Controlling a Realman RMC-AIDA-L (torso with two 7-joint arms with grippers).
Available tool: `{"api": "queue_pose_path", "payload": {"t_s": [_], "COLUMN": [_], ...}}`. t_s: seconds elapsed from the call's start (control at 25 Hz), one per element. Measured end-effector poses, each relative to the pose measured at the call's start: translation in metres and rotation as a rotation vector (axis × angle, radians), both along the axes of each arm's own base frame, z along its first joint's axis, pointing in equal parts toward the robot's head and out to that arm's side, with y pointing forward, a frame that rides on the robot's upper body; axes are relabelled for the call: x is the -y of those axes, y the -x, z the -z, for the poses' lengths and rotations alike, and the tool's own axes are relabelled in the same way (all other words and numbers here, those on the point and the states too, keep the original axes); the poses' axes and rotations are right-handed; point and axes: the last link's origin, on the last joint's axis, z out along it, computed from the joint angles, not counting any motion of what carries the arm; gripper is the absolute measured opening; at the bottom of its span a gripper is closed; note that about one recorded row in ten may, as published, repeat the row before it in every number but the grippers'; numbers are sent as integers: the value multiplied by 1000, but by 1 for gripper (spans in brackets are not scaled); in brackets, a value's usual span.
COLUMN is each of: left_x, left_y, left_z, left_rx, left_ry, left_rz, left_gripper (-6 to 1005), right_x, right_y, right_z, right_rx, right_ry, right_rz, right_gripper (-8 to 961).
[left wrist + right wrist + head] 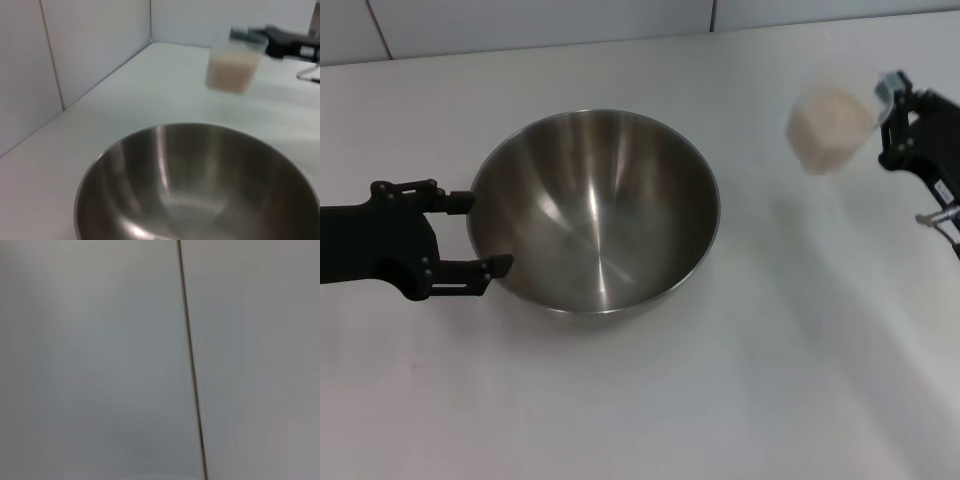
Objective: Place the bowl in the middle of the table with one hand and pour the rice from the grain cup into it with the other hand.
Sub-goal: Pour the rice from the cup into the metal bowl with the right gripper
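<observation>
1. Left gripper: black, reaching in from the robot's left above the table. Its two fingers stand apart, one on either side of the near-left edge of the bowl; one fingertip lies at the rim, the other over the rim as well. Whether they press on the metal cannot be told.
2. Right gripper: black, at the far right of the head view, held above the table. It is closed on the grain cup at the cup's rim; the left wrist view shows the same grip from the other side.
3. Grain cup: clear plastic, roughly upright, raised off the table and well apart from the bowl, to the bowl's right and farther back. Also visible in the left wrist view.
4. Rice: off-white grains filling most of the cup; all of it is inside the cup.
5. Bowl: large, stainless steel, standing upright on the table left of centre in the head view, with nothing inside it. Its inner wall fills the lower part of the left wrist view.
6. Table: white, matte.
7. Tiled wall: pale tiles behind the table; the right wrist view shows only this surface and one dark joint line.
</observation>
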Motion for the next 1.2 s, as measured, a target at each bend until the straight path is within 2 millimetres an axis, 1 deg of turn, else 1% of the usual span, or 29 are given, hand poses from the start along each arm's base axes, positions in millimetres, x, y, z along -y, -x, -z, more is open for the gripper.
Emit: {"api": "queue_pose_path", "payload": {"t_s": [0.04,0.08,0.16,0.36,0.4,0.44,0.48,0.56,0.6,0.64,0.68,0.84,1.04,1.2], "left_x": [0,0,0,0,0,0,0,0,0,0,0,-1,-1,-1], "left_y": [0,0,0,-2,-2,-2,-2,-3,-3,-3,-3,-5,-6,-7], "left_z": [1,1,1,-1,-1,-2,-2,-3,-3,-3,-3,-3,-3,-3], "left_rx": [-6,-7,-9,-11,-12,-15,-19,-27,-29,-31,-32,-31,-31,-32], "left_ry": [2,3,5,6,6,6,5,3,2,2,2,6,11,11], "left_rz": [-1,-1,-3,-3,-3,-3,-3,-1,-1,-1,0,1,4,5], "left_gripper": [834,834,834,834,834,834,834,834,834,834,834,834,834,834], "right_x": [-8,-8,-15,-21,-20,-19,-19,-18,-18,-16,-16,-9,-3,-2], "right_y": [14,14,30,71,79,91,91,102,106,113,113,122,125,124], "right_z": [-2,-2,2,23,29,40,40,52,59,69,69,86,91,97], "right_rx": [11,11,58,267,342,478,478,631,716,867,867,1205,1349,1511], "right_ry": [-27,-27,-62,-174,-212,-269,-269,-322,-346,-393,-393,-532,-614,-687], "right_rz": [-62,-62,-131,-268,-292,-326,-326,-352,-365,-397,-397,-474,-555,-612], "right_gripper": [17,17,17,16,16,16,16,16,16,16,16,15,15,15]}}
